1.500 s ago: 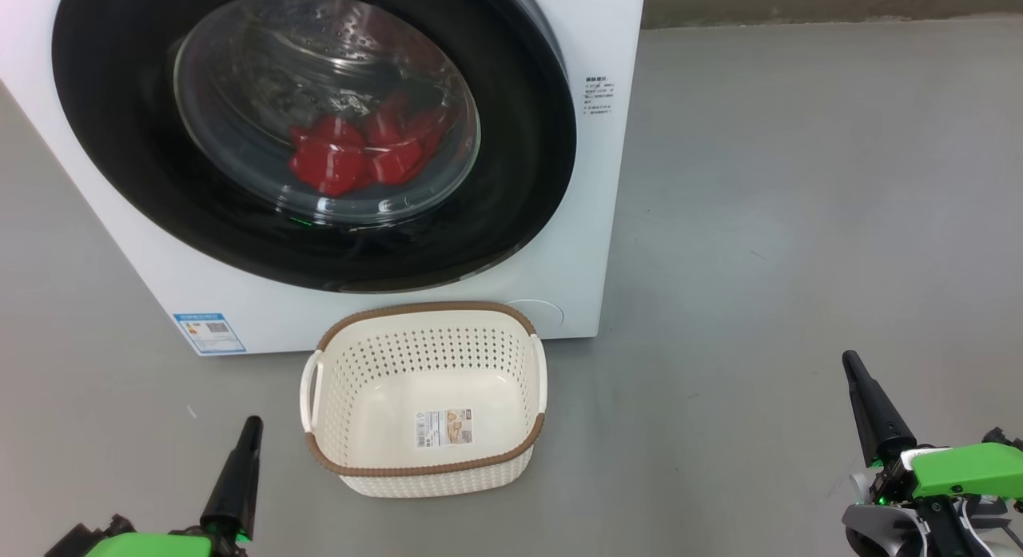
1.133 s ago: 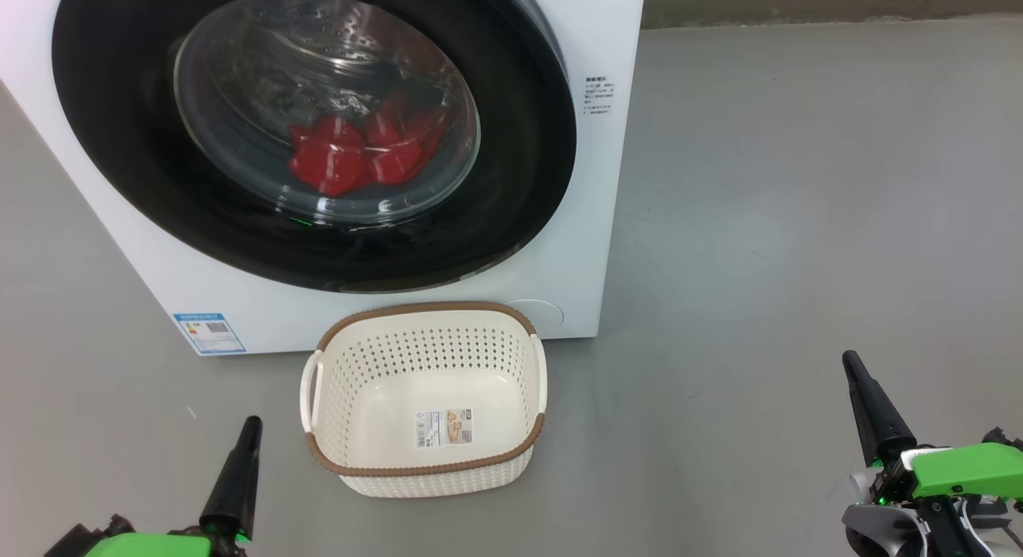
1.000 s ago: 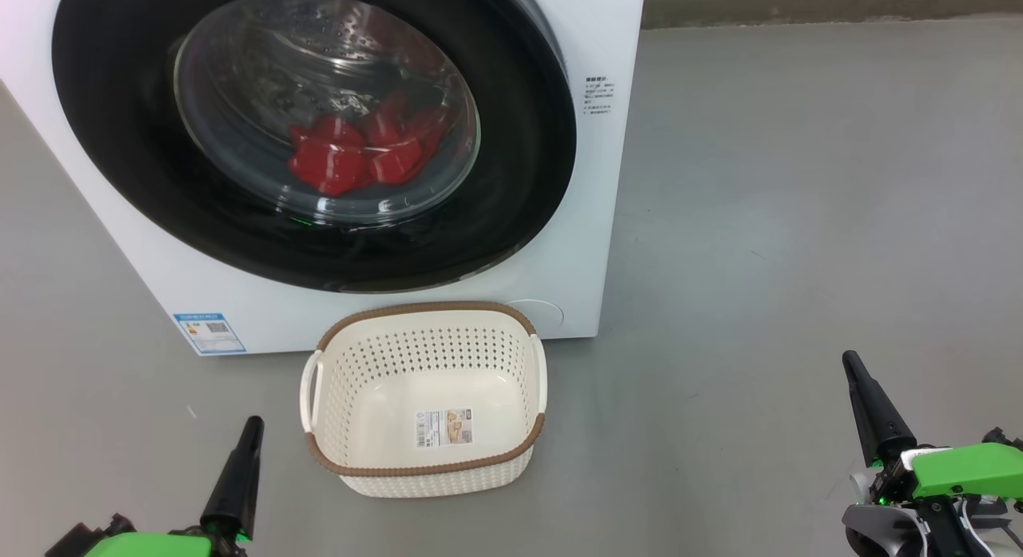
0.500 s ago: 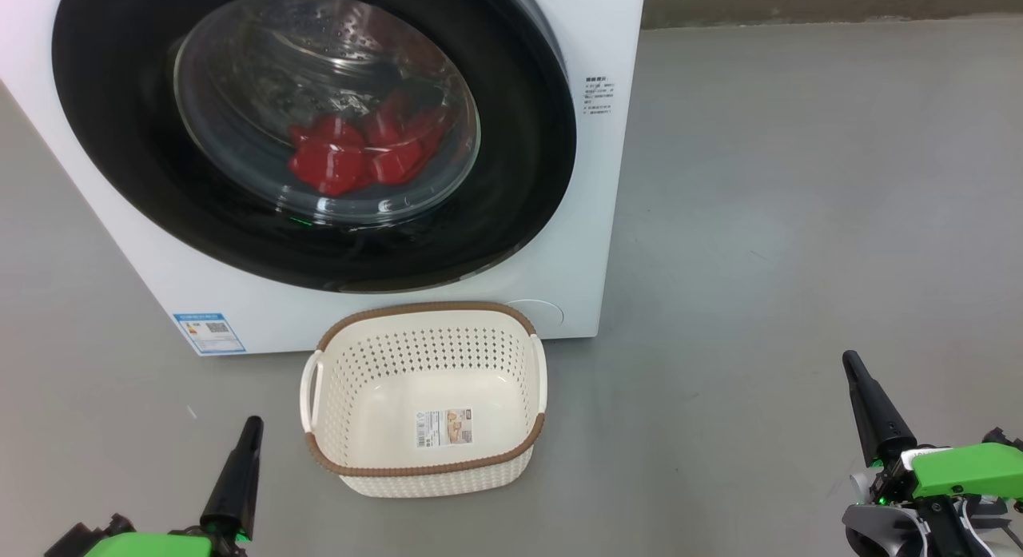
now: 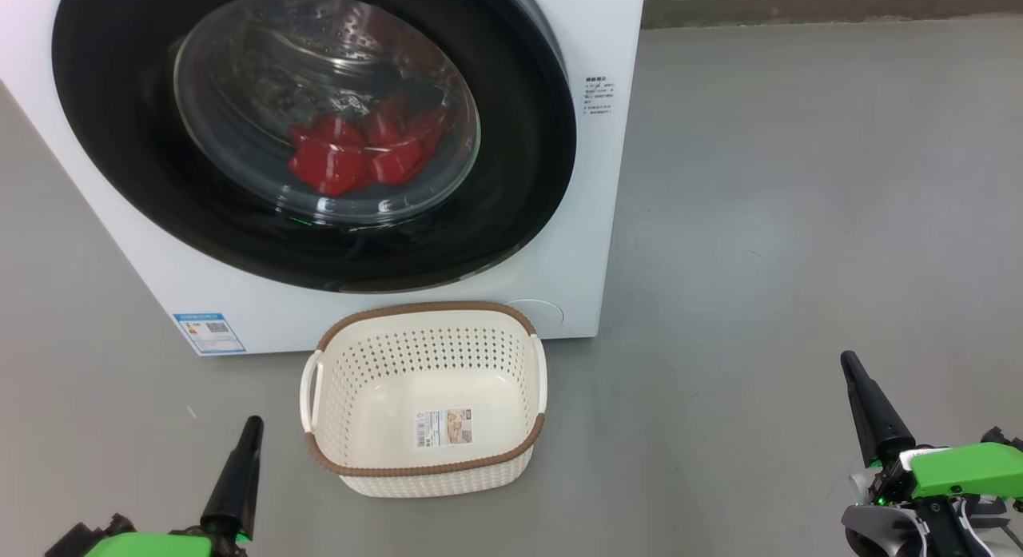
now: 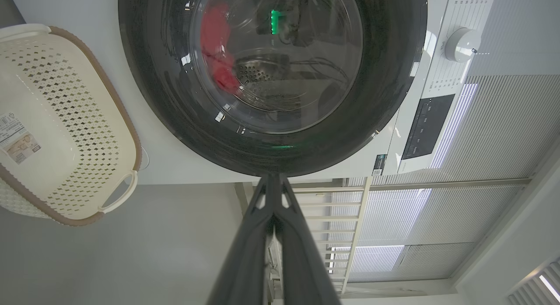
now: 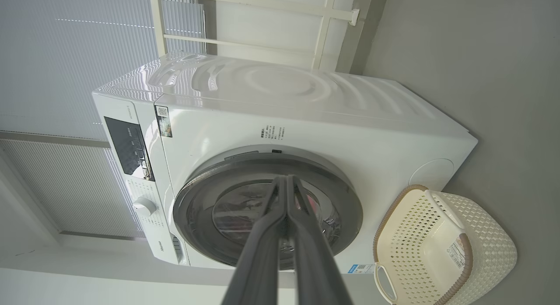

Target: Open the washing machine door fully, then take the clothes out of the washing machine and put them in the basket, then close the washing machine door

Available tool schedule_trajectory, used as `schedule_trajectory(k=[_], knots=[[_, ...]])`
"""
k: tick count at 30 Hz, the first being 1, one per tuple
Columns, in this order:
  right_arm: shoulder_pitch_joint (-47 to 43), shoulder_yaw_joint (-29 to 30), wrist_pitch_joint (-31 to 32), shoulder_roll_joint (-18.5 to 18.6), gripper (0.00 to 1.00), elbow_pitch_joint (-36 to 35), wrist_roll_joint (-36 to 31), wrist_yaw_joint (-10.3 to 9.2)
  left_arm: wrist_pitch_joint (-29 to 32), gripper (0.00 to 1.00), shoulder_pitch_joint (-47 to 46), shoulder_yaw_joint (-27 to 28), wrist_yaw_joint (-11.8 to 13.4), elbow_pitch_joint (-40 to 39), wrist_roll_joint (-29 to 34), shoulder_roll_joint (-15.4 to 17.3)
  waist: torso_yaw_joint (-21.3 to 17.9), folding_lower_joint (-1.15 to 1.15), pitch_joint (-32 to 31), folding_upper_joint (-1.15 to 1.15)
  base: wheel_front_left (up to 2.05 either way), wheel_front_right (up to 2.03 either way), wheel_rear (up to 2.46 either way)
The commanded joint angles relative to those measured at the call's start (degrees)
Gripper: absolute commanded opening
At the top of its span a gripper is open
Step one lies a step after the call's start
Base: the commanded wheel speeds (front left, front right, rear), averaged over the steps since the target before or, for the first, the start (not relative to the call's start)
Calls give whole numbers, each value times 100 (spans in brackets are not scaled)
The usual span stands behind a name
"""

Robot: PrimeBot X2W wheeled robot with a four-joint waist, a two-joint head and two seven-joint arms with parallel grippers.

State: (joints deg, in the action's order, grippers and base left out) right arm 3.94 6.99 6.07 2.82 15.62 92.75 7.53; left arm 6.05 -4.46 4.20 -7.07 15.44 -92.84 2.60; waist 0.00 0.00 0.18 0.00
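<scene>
The white washing machine (image 5: 591,221) stands ahead with its round black-rimmed door (image 5: 112,141) slightly ajar. Red clothes (image 5: 360,153) lie in the drum behind the glass bowl. The cream basket (image 5: 423,469) with a brown rim sits empty on the floor just in front of the machine. My left gripper (image 5: 252,425) is shut, low at the left, well short of the basket. My right gripper (image 5: 847,361) is shut, far right over bare floor. In the wrist views the door (image 6: 393,77) (image 7: 350,208), the clothes (image 6: 216,33) and the basket (image 6: 65,121) (image 7: 442,252) lie beyond each gripper's (image 6: 272,179) (image 7: 285,179) closed fingers.
Grey floor (image 5: 799,181) stretches to the right of the machine up to a wall base (image 5: 799,9). A blue label (image 5: 209,333) sits at the machine's lower left corner. The control panel (image 6: 424,125) and a white dial (image 6: 459,44) are on the machine's upper front.
</scene>
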Motion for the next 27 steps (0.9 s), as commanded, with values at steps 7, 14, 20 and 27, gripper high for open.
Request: schedule_trajectory(k=[7,14,20,27], knots=[[222,-69,24,26,0,-161,-41,-4,27,0,-171,211,-42,-141,51,47,0,0,0,0,0,0,0],[222,-67,26,24,0,-160,-43,-4,29,0,-171,213,-42,-141,53,45,0,0,0,0,0,0,0],[222,-65,28,22,0,-160,-45,-4,31,0,-171,216,-42,-141,54,43,0,0,0,0,0,0,0],[223,-62,30,21,0,-160,-47,-4,33,0,-172,218,-42,-141,56,42,0,0,0,0,0,0,0]])
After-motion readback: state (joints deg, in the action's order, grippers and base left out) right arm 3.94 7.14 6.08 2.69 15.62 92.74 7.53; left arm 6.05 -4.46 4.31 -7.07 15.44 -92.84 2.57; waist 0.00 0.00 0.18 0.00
